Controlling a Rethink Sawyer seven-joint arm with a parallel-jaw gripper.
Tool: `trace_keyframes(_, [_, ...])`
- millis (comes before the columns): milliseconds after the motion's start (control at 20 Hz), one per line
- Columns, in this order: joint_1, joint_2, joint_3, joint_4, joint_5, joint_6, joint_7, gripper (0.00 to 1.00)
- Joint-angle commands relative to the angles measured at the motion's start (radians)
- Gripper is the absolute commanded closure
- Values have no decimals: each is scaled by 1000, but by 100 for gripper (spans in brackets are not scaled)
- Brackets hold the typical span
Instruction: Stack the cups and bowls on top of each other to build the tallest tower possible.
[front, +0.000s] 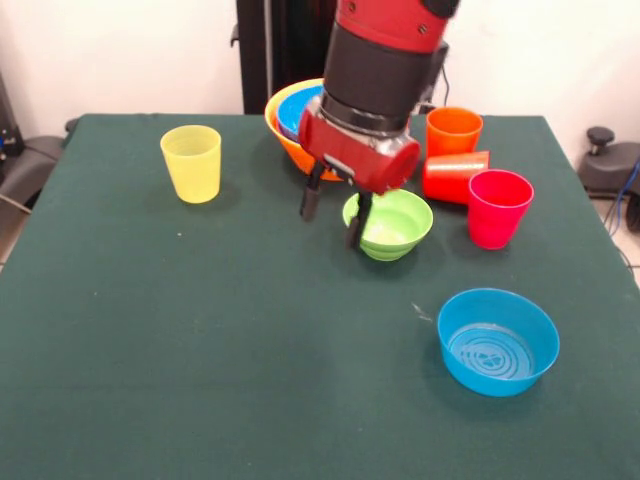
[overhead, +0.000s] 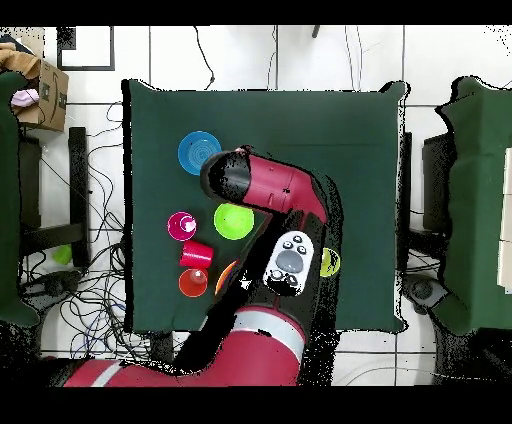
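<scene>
My gripper (front: 333, 222) is open and hangs low over the table. One finger hangs in the air in front of the small light green bowl (front: 392, 226), the other is outside it. A blue bowl (front: 497, 341) stands alone at the front right. Another blue bowl (front: 298, 108) sits inside the large yellow-orange bowl (front: 283, 135) behind the arm. The yellow cup (front: 191, 163) stands at the left. The orange cup (front: 453, 130) and magenta-pink cup (front: 498, 207) stand upright. The red cup (front: 455, 176) lies on its side between them. The orange-red bowl is out of view.
In the overhead view the arm (overhead: 270, 195) covers the gripper, most of the large bowl and part of the yellow cup (overhead: 330, 263). The green bowl (overhead: 233, 221) and lone blue bowl (overhead: 199, 152) show there. The table (front: 200, 350) is covered in green cloth.
</scene>
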Motion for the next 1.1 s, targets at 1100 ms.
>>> trace_keyframes(1100, [195,155,-45,-249,253,268,511,0])
